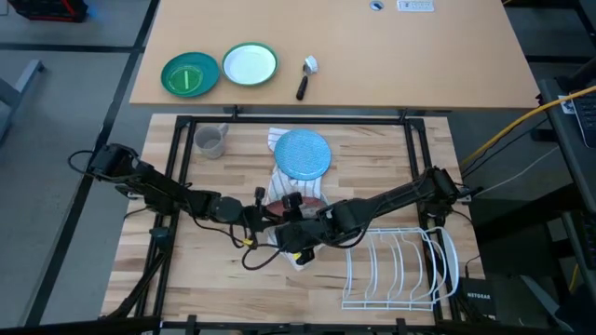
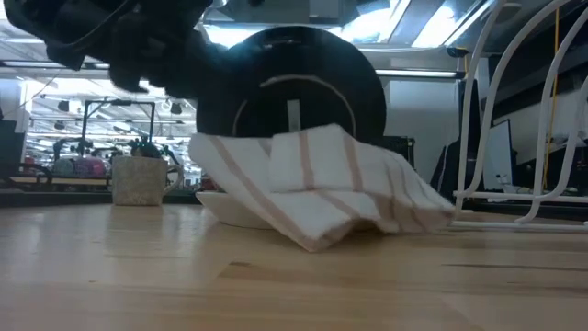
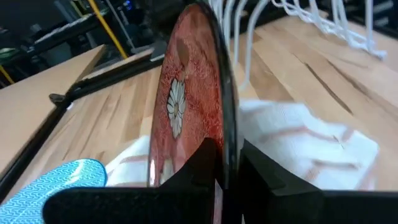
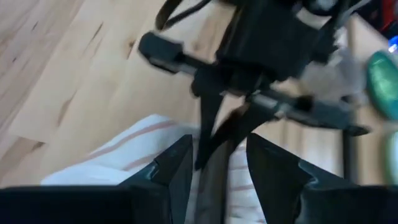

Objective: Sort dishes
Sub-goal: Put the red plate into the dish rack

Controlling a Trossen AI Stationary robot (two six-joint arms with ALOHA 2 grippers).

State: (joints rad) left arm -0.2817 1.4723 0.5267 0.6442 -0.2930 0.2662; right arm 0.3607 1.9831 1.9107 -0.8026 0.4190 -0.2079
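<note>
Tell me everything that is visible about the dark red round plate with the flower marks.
The dark red round plate with flower marks stands on edge, nearly upright. Its face is speckled red with a white daisy; its underside is glossy black with a ring foot. It looks like glazed ceramic. The left end effector is shut on its rim. The right end effector is open, with the rim between its fingers. Below it lies a white striped cloth, on the wooden table.

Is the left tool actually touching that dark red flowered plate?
Touching. In the left wrist view, the left tool has its two fingers clamped on the rim of the dark red plate, holding it upright on edge.
</note>
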